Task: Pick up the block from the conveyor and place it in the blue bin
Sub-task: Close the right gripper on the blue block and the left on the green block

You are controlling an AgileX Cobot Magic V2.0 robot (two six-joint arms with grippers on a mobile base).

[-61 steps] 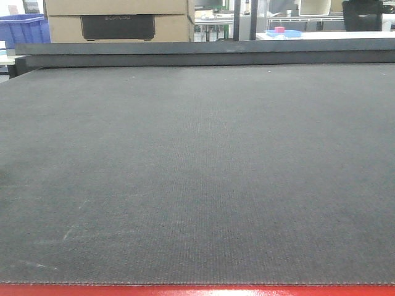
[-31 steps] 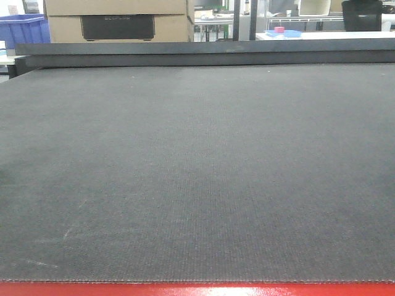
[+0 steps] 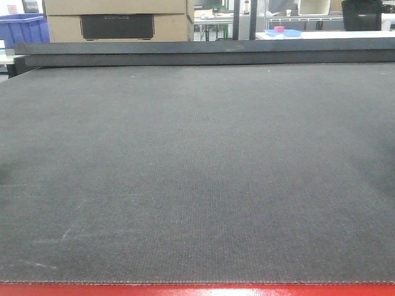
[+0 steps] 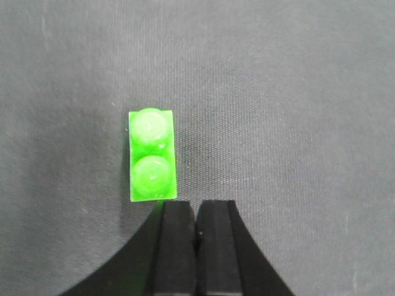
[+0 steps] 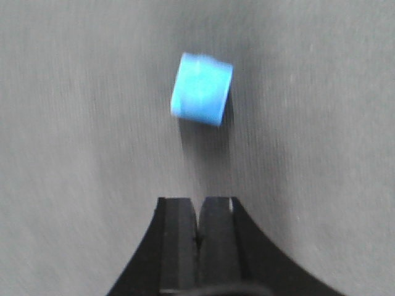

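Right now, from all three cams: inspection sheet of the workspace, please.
Surface: conveyor, dark grey woven belt with faint pale scuffs; red frame at the near edge.
Job's things: green two-stud block on belt, just ahead-left of left gripper; blue block on belt ahead of right gripper, blurred; blue bin beyond belt, far left.
Clutter: nothing seen.
Grippers: both shut, both empty.
Cables: nothing seen.
Surroundings: cardboard box behind belt; white table with small pink item, far right.
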